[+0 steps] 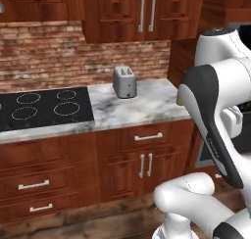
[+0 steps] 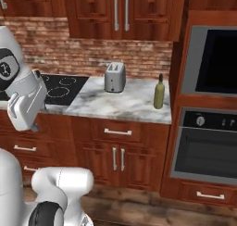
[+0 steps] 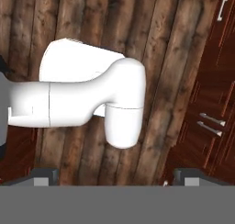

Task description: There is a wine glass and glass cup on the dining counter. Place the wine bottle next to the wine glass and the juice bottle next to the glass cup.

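The wine bottle [image 2: 159,92] is seen standing upright on the marble worktop [image 2: 125,104], near its right end beside the oven column [image 2: 208,104] and well apart from the toaster [image 2: 115,77]. No juice bottle, wine glass or glass cup can be made out from this position. The gripper [image 3: 117,178] is pointed down at the wooden floor [image 3: 174,58], its fingertips [image 3: 45,176] set wide apart at the two sides of the hand view, and nothing is held between them. The step in hand is judged to be the approach for the first pick, with no bottle yet moved. For the next move, the hand would have to be raised and swung toward the worktop, and the open jaws brought level with the bottle's body so that it can be gripped without being tipped.
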{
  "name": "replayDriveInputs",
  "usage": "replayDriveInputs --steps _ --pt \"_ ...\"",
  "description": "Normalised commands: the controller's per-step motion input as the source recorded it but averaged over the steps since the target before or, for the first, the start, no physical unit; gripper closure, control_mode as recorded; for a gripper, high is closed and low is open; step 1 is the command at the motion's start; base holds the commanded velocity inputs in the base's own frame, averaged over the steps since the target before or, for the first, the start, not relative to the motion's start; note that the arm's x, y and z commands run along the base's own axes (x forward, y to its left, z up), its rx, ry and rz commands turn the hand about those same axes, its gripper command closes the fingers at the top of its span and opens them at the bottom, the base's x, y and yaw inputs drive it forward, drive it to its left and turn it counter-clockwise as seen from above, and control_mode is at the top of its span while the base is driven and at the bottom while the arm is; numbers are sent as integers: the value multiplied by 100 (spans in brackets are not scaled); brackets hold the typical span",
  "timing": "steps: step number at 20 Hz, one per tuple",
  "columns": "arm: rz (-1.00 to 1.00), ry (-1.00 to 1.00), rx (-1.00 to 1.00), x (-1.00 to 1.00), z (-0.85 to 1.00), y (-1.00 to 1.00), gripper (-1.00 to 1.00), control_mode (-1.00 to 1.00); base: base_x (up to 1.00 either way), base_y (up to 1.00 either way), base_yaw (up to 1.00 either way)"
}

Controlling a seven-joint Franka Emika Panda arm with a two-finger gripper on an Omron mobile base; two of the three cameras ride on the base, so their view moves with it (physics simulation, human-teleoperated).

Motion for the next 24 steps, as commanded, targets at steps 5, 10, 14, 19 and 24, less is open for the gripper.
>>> replayDriveInputs --steps 5,10,14,19,24 --pt "0 0 0 0 0 0 -100 100 65 -44 -4" --pt "0 0 0 0 0 0 -100 100 73 -39 -6" --pt "0 0 0 0 0 0 -100 100 65 -34 -7" --pt "0 0 0 0 0 0 -100 100 36 -27 -5" --pt "0 0 0 0 0 0 -100 100 4 -12 0"
